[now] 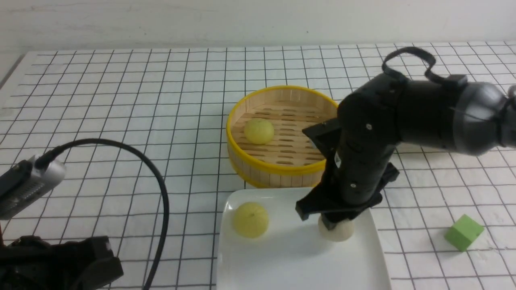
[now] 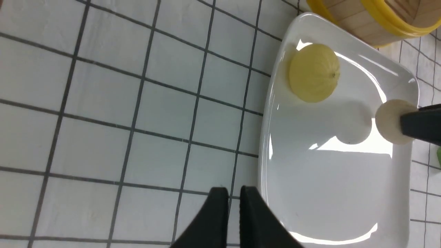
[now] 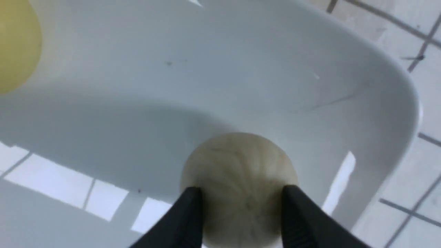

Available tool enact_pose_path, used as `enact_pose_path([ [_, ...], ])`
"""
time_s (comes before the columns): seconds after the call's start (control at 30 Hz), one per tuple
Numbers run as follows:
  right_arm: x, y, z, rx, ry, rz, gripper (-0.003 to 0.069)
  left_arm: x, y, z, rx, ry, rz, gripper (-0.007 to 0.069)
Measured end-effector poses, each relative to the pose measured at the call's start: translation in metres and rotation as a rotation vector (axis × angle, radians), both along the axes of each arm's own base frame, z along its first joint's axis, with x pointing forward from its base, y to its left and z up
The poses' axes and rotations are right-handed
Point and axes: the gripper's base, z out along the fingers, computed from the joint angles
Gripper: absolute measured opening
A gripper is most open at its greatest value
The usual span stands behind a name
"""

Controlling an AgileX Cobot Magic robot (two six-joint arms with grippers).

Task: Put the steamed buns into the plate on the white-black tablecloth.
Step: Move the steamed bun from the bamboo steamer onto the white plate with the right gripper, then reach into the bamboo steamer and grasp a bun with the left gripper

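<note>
One yellow bun (image 1: 259,131) waits in the bamboo steamer (image 1: 278,172), beyond the right tool (image 3: 242,194). That tool straddles the beige bun (image 3: 239,162) on the plate (image 1: 282,257); pinching or freed, I can't tell.

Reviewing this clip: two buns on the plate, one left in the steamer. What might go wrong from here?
1. The right claw flanks the beige bun, which sits near the right rim of the plate; pulling away could drag or roll it over that shallow edge.
2. The last yellow bun lies in the steamer just behind the plate; reaching for it could bump the steamer's wall.
</note>
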Motion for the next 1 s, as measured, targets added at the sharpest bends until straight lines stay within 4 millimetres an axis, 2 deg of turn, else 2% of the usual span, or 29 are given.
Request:
enact_pose_path([
  [0.03, -0.002, -0.003, 0.010, 0.000, -0.005, 0.016, 0.0310, 0.000, 0.000, 0.000, 0.003, -0.006, 0.003, 0.0086],
  [0.1, -0.011, -0.015, 0.043, 0.013, -0.037, 0.049, 0.0198, 0.002, 0.001, 0.001, 0.011, -0.030, 0.015, 0.0089],
  [0.13, -0.017, -0.023, 0.058, 0.025, -0.057, 0.048, 0.0119, 0.003, 0.002, 0.002, 0.013, -0.040, 0.020, 0.0090],
  [0.17, -0.020, -0.026, 0.063, 0.028, -0.063, 0.046, 0.0092, 0.004, 0.002, 0.002, 0.014, -0.044, 0.021, 0.0090],
  [0.2, -0.030, -0.038, 0.075, 0.044, -0.087, 0.036, 0.0020, 0.004, 0.003, 0.002, 0.018, -0.054, 0.026, 0.0091],
  [0.23, -0.039, -0.046, 0.082, 0.053, -0.103, 0.029, -0.0001, 0.005, 0.003, 0.002, 0.021, -0.056, 0.027, 0.0091],
  [0.3, -0.059, -0.062, 0.085, 0.058, -0.109, 0.018, -0.0015, 0.005, 0.003, 0.003, 0.028, -0.068, 0.026, 0.0091],
  [0.43, -0.101, -0.093, 0.075, 0.059, -0.115, -0.002, -0.0015, 0.013, 0.001, 0.006, 0.063, -0.047, -0.033, 0.0062],
  [0.47, -0.102, -0.094, 0.072, 0.054, -0.107, -0.001, -0.0015, 0.014, 0.001, 0.006, 0.065, -0.043, -0.039, 0.0058],
  [0.53, -0.127, -0.112, 0.065, 0.084, -0.150, -0.004, -0.0015, 0.032, -0.003, 0.017, 0.090, -0.003, -0.115, 0.0011],
  [0.57, -0.128, -0.112, 0.067, 0.092, -0.160, -0.005, -0.0015, 0.034, -0.003, 0.018, 0.097, -0.005, -0.126, 0.0007],
  [0.6, -0.139, -0.120, 0.062, 0.110, -0.186, -0.007, -0.0015, 0.049, -0.005, 0.024, 0.104, 0.005, -0.162, 0.0002],
  [0.7, -0.153, -0.132, 0.060, 0.142, -0.276, 0.000, -0.0015, 0.091, -0.019, 0.033, 0.130, 0.013, -0.275, 0.0002],
  [0.73, -0.154, -0.133, 0.060, 0.142, -0.283, 0.001, -0.0015, 0.094, -0.019, 0.033, 0.130, 0.016, -0.276, 0.0002],
  [0.8, -0.162, -0.140, 0.060, 0.152, -0.332, 0.007, -0.0015, 0.128, -0.046, 0.038, 0.147, 0.015, -0.386, 0.0002],
  [0.83, -0.162, -0.141, 0.060, 0.151, -0.335, 0.008, -0.0015, 0.133, -0.049, 0.035, 0.151, 0.026, -0.395, 0.0002],
  [0.9, -0.164, -0.144, 0.061, 0.143, -0.362, 0.014, -0.0013, 0.161, -0.076, 0.036, 0.163, 0.020, -0.462, 0.0005],
  [1.0, -0.164, -0.145, 0.059, 0.130, -0.372, 0.020, -0.0011, 0.200, -0.103, 0.037, 0.160, 0.014, -0.472, 0.0040],
])
